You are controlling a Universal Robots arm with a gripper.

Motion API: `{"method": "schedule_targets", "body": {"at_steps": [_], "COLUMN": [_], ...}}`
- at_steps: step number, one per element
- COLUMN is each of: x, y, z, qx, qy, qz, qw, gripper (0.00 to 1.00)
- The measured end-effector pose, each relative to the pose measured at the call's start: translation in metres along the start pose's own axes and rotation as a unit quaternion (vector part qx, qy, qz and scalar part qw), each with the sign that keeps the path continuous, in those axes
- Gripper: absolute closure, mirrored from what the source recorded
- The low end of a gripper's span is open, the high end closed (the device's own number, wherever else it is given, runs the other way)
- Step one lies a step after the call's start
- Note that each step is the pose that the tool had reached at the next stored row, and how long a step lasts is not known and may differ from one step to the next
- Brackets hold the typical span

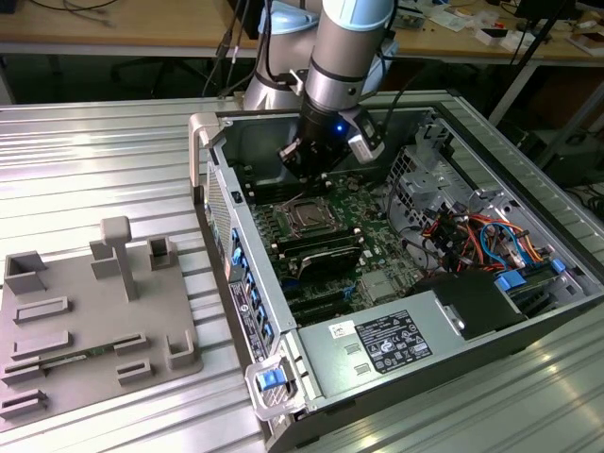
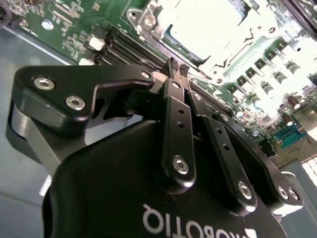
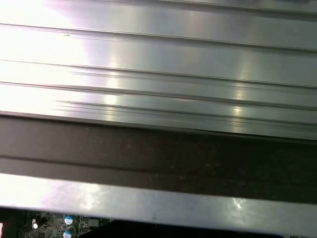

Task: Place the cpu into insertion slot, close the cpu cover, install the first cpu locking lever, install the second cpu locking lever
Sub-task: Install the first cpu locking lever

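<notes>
My gripper hangs inside the open computer case, just above the green motherboard and a little behind the insertion slot. In the second wrist view its black fingers are pressed together, the gripper shut with nothing between the tips. Just past the tips lies the insertion slot. The silvery cpu cover lies flat around a pale square centre, the cpu. I cannot make out how the locking levers stand.
Long black memory slots run beside the socket. The grey-labelled power-supply box fills the case's near end, and a drive cage with coloured cables stands at the exterior view's right. A grey fixture plate lies on the ribbed metal table.
</notes>
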State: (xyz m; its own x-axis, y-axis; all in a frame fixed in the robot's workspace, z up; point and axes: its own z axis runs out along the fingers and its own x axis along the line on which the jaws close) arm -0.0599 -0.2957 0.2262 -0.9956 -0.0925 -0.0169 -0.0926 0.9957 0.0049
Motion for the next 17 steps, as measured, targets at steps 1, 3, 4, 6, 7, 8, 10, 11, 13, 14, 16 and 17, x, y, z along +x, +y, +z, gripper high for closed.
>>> {"method": "schedule_targets", "body": {"at_steps": [1, 3, 4, 6, 7, 8, 10, 11, 13, 14, 16, 17], "x": [0.0011, 0.0022, 0.0025, 0.0033, 0.0034, 0.0035, 0.0037, 0.0039, 0.0041, 0.0042, 0.0043, 0.0044], "y": [0.0001, 0.0002, 0.0002, 0.0003, 0.0004, 0.0004, 0.0003, 0.0000, -0.0017, -0.0024, -0.0039, -0.0050], "z": [-0.0003, -0.0017, -0.0026, -0.0070, -0.0084, -0.0096, -0.0121, -0.0132, -0.0133, -0.0133, -0.0132, -0.0133], "qx": [-0.0002, -0.0011, -0.0013, -0.0017, -0.0017, -0.0017, -0.0017, -0.0024, -0.0177, -0.0267, -0.0459, -0.0543], "qy": [0.0000, -0.0001, -0.0001, -0.0003, -0.0003, -0.0003, -0.0004, -0.0005, -0.0019, -0.0027, -0.0046, -0.0053], "qz": [0.000, 0.000, 0.000, 0.000, 0.000, 0.000, 0.000, 0.000, 0.000, 0.000, 0.001, 0.001], "qw": [1.00000, 1.00000, 1.00000, 1.00000, 1.00000, 1.00000, 1.00000, 1.00000, 0.99984, 0.99964, 0.99893, 0.99851], "gripper": [0.89, 0.89, 0.89, 0.89, 0.89, 0.89, 0.89, 0.89, 0.89, 0.89, 0.89, 0.89]}}
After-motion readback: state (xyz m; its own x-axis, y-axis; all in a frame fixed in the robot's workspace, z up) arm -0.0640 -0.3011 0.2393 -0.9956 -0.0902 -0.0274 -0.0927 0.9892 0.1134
